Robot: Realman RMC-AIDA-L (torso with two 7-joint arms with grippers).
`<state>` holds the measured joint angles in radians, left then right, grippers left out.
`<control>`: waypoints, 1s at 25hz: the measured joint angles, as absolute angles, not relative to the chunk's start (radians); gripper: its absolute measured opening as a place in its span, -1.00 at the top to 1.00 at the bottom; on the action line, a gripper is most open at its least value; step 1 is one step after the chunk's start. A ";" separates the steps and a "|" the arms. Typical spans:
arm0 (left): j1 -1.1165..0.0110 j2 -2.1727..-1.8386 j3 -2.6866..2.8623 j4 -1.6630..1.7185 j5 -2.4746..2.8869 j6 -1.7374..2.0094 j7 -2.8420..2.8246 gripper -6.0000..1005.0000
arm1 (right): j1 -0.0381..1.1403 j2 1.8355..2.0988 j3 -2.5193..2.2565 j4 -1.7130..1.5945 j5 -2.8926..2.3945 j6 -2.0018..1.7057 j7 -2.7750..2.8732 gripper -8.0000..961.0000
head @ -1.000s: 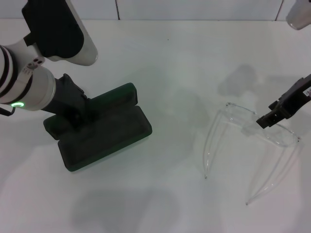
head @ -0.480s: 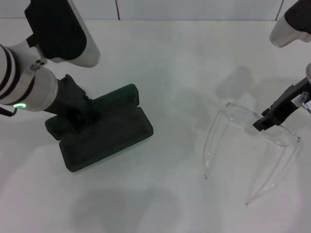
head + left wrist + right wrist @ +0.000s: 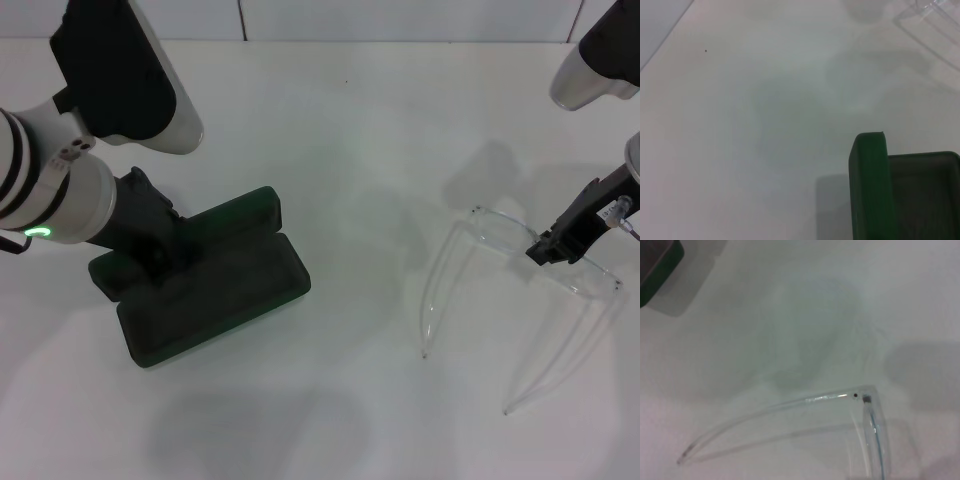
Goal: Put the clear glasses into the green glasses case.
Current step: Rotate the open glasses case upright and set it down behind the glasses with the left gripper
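We're at the pickup step: right claw (image 3: 553,247) is closing on the middle of the clear glasses (image 3: 500,240), arms unfolded, right side of the tabletop (image 3: 370,130). Left claw (image 3: 150,250) at the open green case (image 3: 215,285), grip unclear. Next we'd lift and carry leftward.

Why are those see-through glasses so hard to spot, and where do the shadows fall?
Head view: the clear glasses show only as faint outlines; soft grey arm shadows lie on the white table. Right wrist view: one arm glints. Left wrist view: the green glasses case casts a dim shadow.

Green glasses case (image 3: 210,290) partly behind left hand (image 3: 150,245).
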<state>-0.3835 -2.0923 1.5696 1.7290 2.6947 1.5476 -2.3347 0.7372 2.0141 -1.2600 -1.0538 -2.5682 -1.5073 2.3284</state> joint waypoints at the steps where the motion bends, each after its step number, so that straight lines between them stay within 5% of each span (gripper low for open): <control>1: -0.382 -2.092 1.570 1.730 2.695 1.548 -2.335 0.50 | 0.734 2.014 -1.260 -1.056 -2.568 -1.505 2.327 0.54; 6: -0.367 -2.092 1.570 1.733 2.695 1.548 -2.335 0.49 | 0.711 2.014 -1.258 -1.082 -2.565 -1.492 2.317 0.76; 25: -0.376 -2.092 1.663 1.821 2.702 1.487 -2.313 0.46 | 0.479 2.011 -0.938 -1.564 -2.391 -1.597 2.259 0.80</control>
<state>-0.3756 -2.0923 1.6630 1.8214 2.7018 1.4869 -2.3132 0.4787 2.0115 -0.9378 -1.5638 -2.3906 -1.5975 2.2594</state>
